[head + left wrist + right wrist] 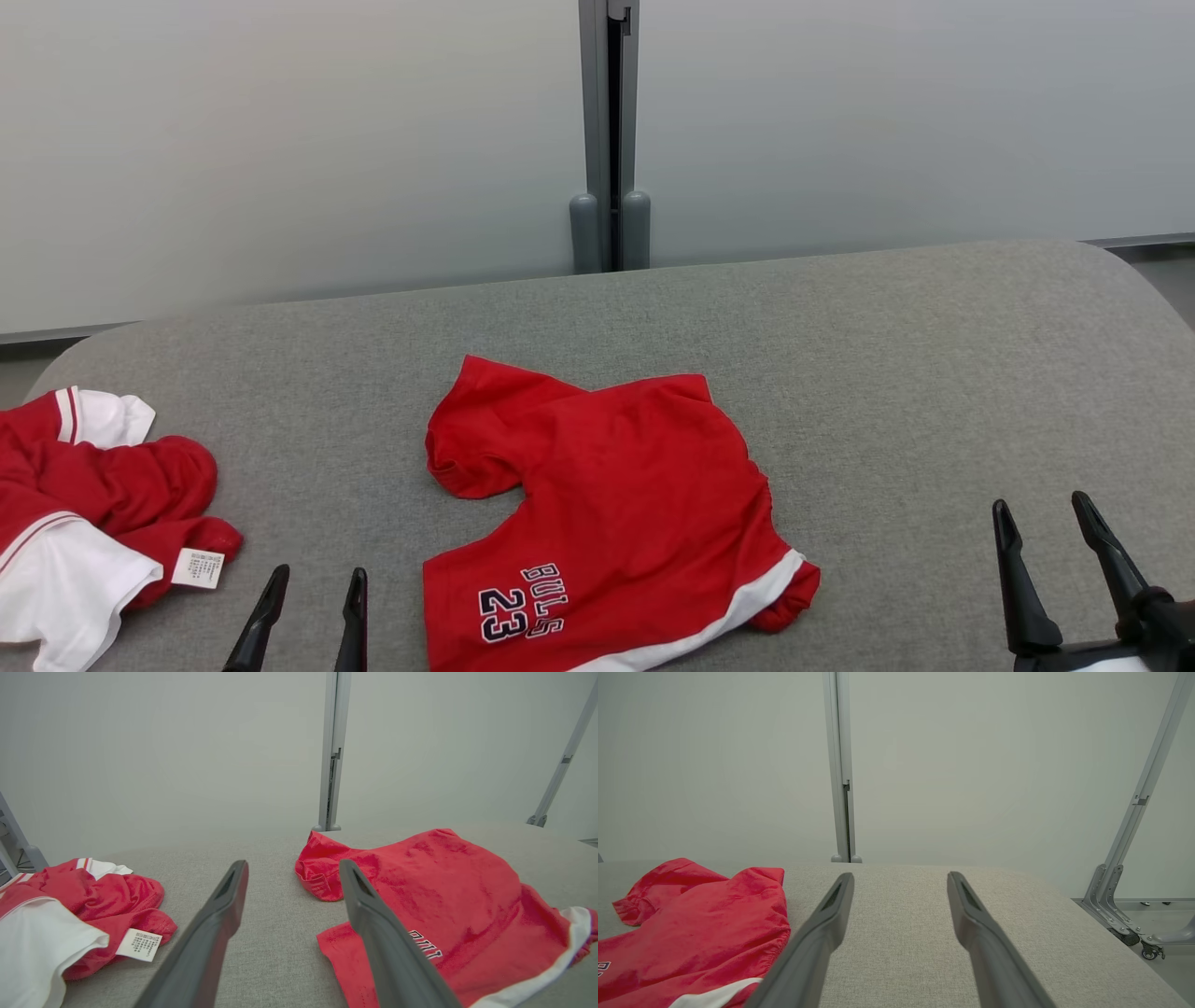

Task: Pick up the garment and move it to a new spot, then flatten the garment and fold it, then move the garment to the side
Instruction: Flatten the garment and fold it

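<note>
Probably light and limp, the red white-hemmed fabric jersey (607, 485) lies on the grey padded table (934, 373) between the left gripper (317, 579) and right gripper (1041, 509), both wide open and empty; a hem corner seems best to pinch.

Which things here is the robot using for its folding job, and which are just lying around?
For the job, probably: the red cloth jersey with white trim and a 23, mid-table; the left gripper and right gripper, jaws open.
Just lying about: the crumpled red-and-white clothes with a white tag, left; the grey metal post behind the grey fabric table.
</note>
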Tool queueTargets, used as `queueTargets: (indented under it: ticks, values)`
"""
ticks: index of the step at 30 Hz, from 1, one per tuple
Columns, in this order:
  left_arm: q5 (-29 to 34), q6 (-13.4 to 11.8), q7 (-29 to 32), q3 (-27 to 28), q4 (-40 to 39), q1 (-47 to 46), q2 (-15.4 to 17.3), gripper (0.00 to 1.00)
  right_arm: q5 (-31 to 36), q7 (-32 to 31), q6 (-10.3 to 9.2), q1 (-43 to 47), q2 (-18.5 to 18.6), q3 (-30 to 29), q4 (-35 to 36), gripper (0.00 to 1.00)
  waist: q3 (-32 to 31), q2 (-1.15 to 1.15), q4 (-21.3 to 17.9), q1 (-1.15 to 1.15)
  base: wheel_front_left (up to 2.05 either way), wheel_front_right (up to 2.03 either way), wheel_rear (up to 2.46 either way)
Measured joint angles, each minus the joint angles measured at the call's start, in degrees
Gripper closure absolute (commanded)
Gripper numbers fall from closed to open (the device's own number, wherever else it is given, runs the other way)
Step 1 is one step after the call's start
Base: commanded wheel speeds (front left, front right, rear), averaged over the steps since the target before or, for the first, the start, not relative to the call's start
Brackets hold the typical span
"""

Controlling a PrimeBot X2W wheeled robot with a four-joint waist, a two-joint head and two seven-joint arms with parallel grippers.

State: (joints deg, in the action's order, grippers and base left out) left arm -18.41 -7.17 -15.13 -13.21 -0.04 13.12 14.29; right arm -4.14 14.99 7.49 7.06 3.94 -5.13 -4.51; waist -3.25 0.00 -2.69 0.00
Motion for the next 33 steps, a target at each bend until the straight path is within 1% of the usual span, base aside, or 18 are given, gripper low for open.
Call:
queueTargets:
  ticks: [4, 7, 10, 14, 19, 23, 33]
  values:
    - [1.5, 6.9, 0.0, 4.0, 2.2, 0.3, -2.8, 0.0, 0.3, 0.0, 0.0, 0.1, -0.5, -0.3, -0.7, 0.0, -0.2, 0.0, 0.2, 0.0, 0.0, 0.0, 0.0]
    - [2.9, 9.9, 0.0, 7.3, 3.2, 0.2, -4.4, 0.0, 0.4, 0.0, 0.0, 0.5, -0.7, -0.5, -1.3, 0.0, -0.4, 0.0, 0.4, 0.0, 0.0, 0.0, 0.0]
    - [4.7, 11.7, 0.0, 9.6, 4.0, 0.2, -6.0, 0.0, 0.4, 0.0, 0.0, 0.5, -0.8, -0.5, -1.6, 0.0, -0.5, 0.0, 0.4, 0.0, 0.0, 0.0, 0.0]
    - [6.4, 13.2, 0.0, 11.9, 4.6, 0.2, -7.4, 0.0, 0.4, 0.0, 0.0, 0.5, -0.9, -0.4, -1.8, 0.0, -0.5, 0.0, 0.4, 0.0, 0.0, 0.0, 0.0]
    - [7.8, 14.0, 0.0, 13.7, 4.8, 0.2, -8.5, 0.0, 0.3, 0.0, 0.0, 0.5, -1.0, -0.3, -1.8, 0.0, -0.4, 0.0, 0.5, 0.0, 0.0, 0.0, 0.0]
    - [8.4, 14.2, 0.0, 14.3, 5.1, 0.2, -9.2, 0.0, 0.1, 0.0, 0.0, 0.5, -1.1, -0.2, -1.8, 0.0, -0.2, 0.0, 0.7, 0.0, 0.0, 0.0, 0.0]
    - [9.2, 14.4, 0.0, 14.7, 5.5, 0.1, -9.7, 0.0, -0.5, 0.0, 0.0, 0.5, -1.1, 0.2, -1.9, 0.0, 0.0, 0.0, 0.8, 0.0, 0.0, 0.0, 0.0]
